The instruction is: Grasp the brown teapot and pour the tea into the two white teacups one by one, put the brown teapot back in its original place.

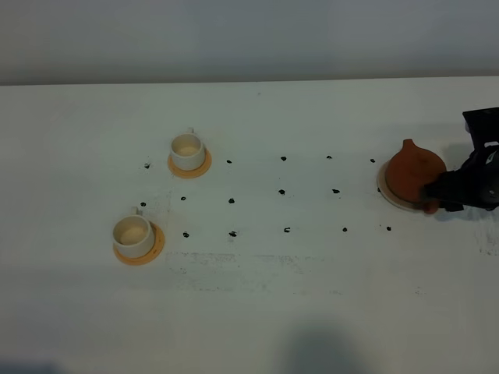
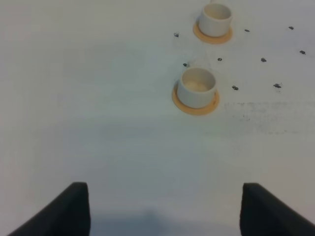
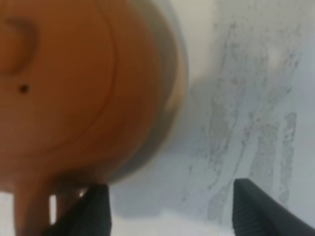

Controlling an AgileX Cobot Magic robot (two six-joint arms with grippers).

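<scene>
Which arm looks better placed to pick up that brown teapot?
Right. The right tool, open, is beside the brown teapot on its coaster; the left tool hangs near the teacups, far from it.

A white tabletop point(image 1: 312, 312) fills nearly the whole exterior view. Beyond its far edge stands a plain pale grey wall point(image 1: 234, 39). Small black marks point(image 1: 281, 192) dot the middle of the tabletop in three loose rows that run from the left side towards the right edge, each mark well apart from the next. Just nearer than the nearest row, a band of faint grey scuffs point(image 1: 234, 261) lies left of centre. A soft dark shadow point(image 1: 320, 354) falls at the near edge, right of the middle. The right wrist view shows blurred grey streaks point(image 3: 256, 98) on the white surface.
</scene>
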